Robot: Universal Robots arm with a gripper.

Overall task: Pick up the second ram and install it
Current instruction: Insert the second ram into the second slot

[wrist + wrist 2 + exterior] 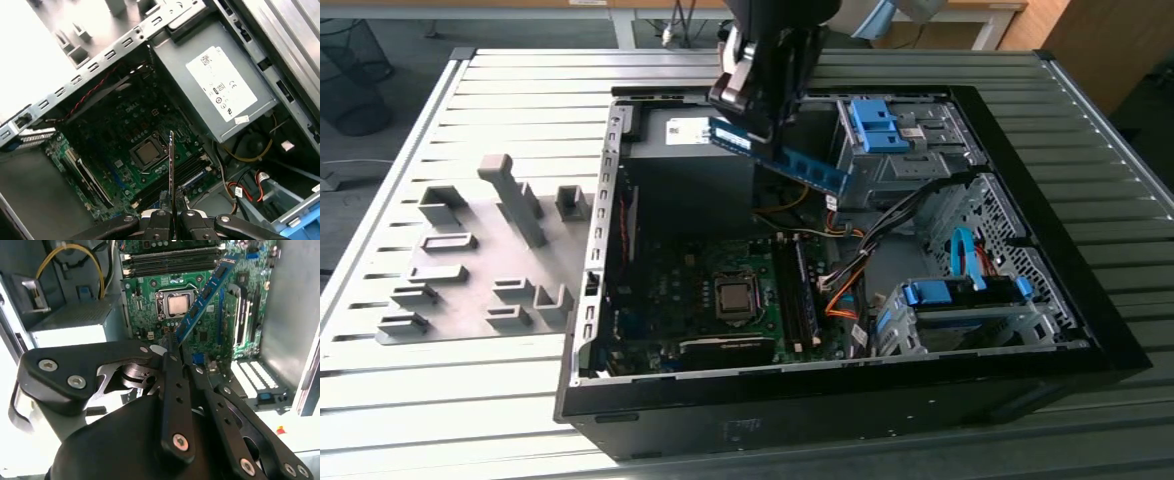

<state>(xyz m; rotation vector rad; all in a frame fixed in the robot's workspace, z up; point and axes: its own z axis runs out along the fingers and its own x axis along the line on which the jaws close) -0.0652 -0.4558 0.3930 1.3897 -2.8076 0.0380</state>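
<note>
— One open computer case (1067, 330) sits on your slatted table (454, 400), grey holder blocks (480, 250) just beside it. Where's your gripper (754, 105)?
— Above the motherboard (707, 290), fingers (175, 390) clamped on the second ram (781, 155), which hangs tilted, clear of the slots (175, 175).

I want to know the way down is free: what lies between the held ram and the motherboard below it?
Nothing. In the second wrist view the second ram, clamped in the gripper, hangs in open air above the motherboard.
</note>
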